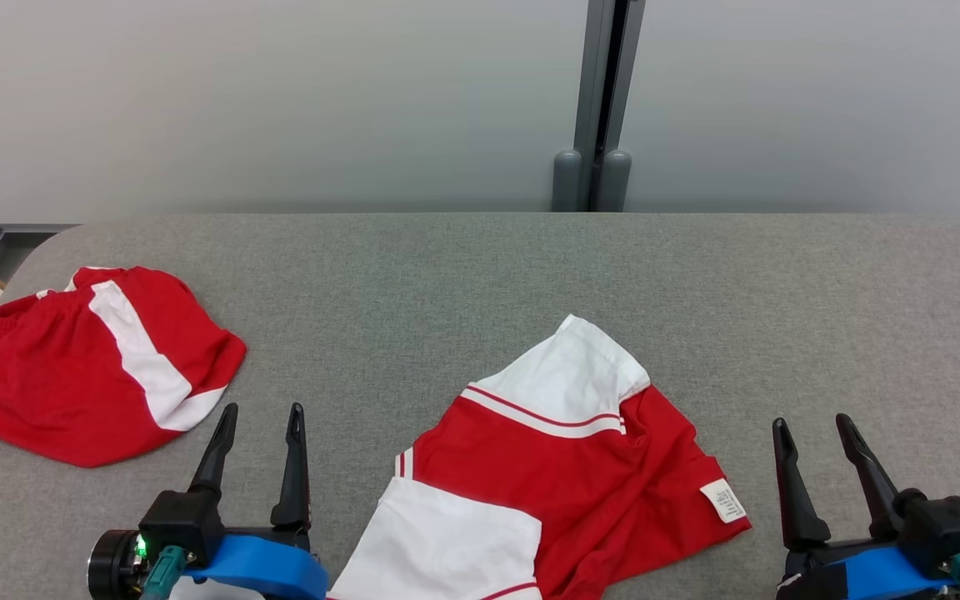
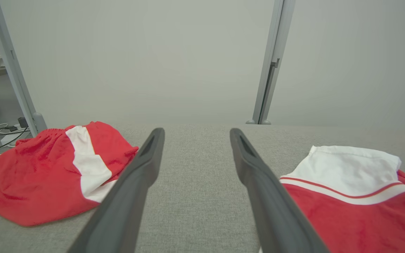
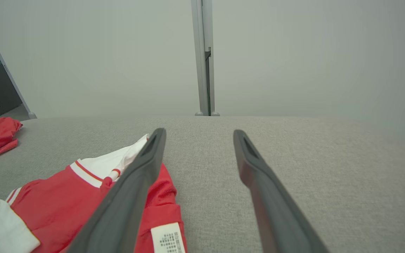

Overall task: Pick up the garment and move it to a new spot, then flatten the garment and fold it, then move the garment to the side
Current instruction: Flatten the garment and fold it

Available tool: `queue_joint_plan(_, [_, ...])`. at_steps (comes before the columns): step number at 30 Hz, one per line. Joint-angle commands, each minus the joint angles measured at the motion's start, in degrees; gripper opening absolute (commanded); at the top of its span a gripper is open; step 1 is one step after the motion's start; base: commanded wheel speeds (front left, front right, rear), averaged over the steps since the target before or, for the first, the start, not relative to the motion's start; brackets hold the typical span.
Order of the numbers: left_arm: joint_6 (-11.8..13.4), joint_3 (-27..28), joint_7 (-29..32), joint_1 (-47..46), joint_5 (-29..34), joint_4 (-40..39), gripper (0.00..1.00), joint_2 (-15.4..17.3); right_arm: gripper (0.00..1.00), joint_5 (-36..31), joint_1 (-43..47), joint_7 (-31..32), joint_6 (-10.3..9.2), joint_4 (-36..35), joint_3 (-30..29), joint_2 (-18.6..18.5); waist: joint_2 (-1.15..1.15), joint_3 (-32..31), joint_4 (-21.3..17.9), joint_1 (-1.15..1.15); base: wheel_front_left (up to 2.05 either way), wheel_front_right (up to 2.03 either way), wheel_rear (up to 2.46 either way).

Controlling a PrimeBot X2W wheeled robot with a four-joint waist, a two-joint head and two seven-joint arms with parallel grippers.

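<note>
I am holding my left tool (image 1: 262,410) and right tool (image 1: 812,422) with fingers spread wide, gripping nothing, on either side of the garment (image 1: 555,467). It is lying crumpled at the desk's near edge, and its white panel (image 1: 438,533) is running out of view there, so a tug toward me is risking a slide off. The thin, slick-looking red knit is sitting in loose layers, and pinching only the top one would bunch it. The desk (image 1: 480,267), covered in coarse grey cloth, may be dragging at it. Farther left, a second red-and-white piece (image 1: 88,367) is lying rounded near the corner, within reach of a careless swing.
</note>
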Motion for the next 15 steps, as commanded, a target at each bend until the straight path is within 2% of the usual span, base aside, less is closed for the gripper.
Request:
queue_joint_plan(1, [-0.2,-0.1,-0.2,-1.0,0.5,0.3,1.0,0.0,1.0,-0.1,-0.9,0.2,0.0,-0.1,0.2,0.2,0.0,-0.1,-0.3,0.0,0.0,0.0,0.0])
queue_joint_plan(8, [-1.4,-2.9,-0.2,-6.6,1.6,2.4,1.0,0.5,1.0,0.4,-2.1,0.7,0.0,0.8,1.1,0.2,0.0,0.3,-1.5,0.0,0.0,0.0,0.0])
queue_joint_plan(15, [-2.3,-7.3,0.8,-14.8,0.1,11.1,1.0,1.4,1.0,1.2,-2.6,0.7,0.0,1.3,2.1,0.2,0.0,1.6,-3.6,0.0,0.0,0.0,0.0])
